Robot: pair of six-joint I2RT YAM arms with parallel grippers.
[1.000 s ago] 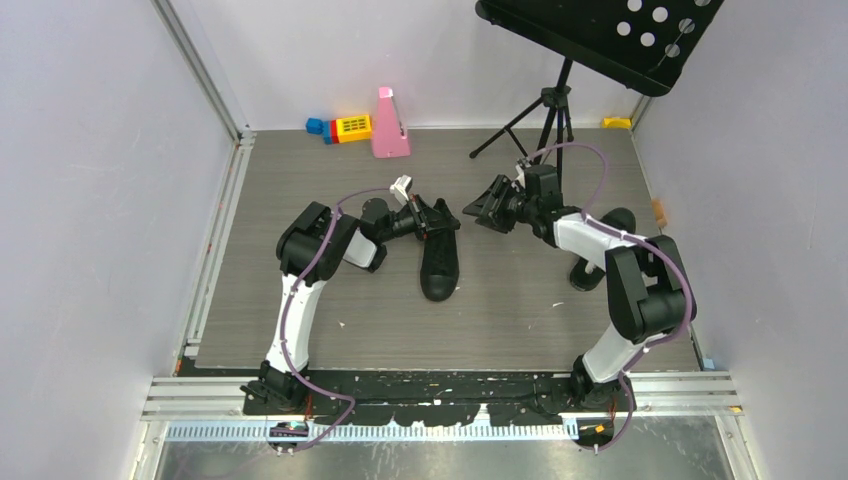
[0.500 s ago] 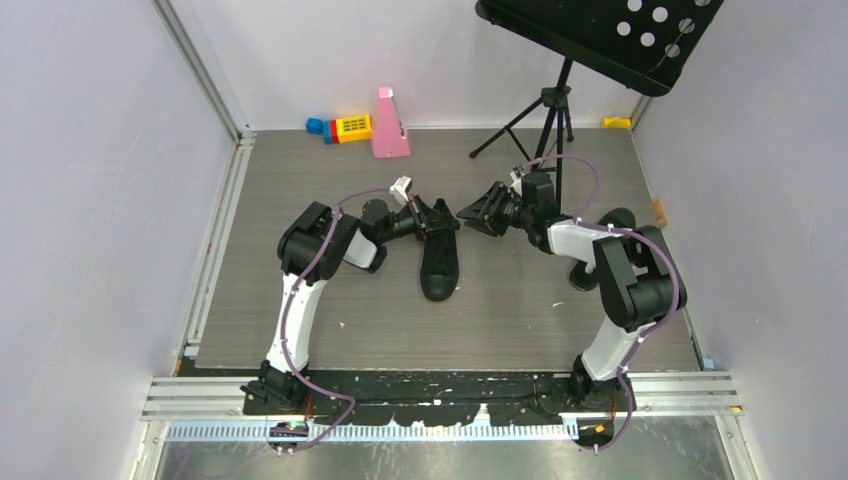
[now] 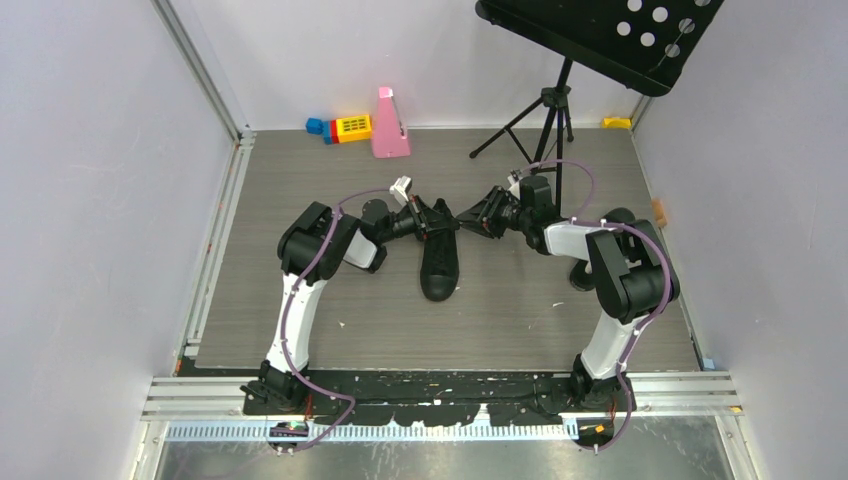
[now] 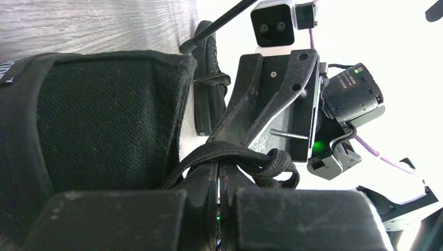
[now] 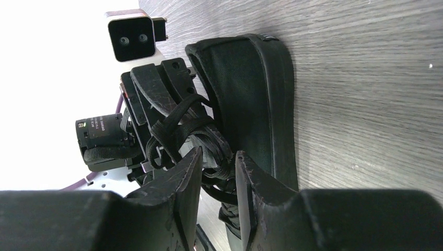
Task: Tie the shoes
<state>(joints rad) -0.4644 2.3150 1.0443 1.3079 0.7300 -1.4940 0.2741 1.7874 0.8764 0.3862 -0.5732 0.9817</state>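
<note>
A black sneaker lies mid-floor with its toe toward the arms. It also shows in the left wrist view and the right wrist view. My left gripper sits at the shoe's opening. Its jaws are pressed together with a black lace looped over the tips. My right gripper comes from the right, just beside the left one. It is open, with a bunch of laces between and beyond its fingers.
A second black shoe lies partly hidden under the right arm. A black music stand stands at the back right. A pink wedge-shaped block and coloured toy blocks lie at the back wall. Grey walls close both sides.
My right gripper has moved left, closing the gap to the shoe's laces and the left gripper. The left gripper and the shoe have stayed still.
</note>
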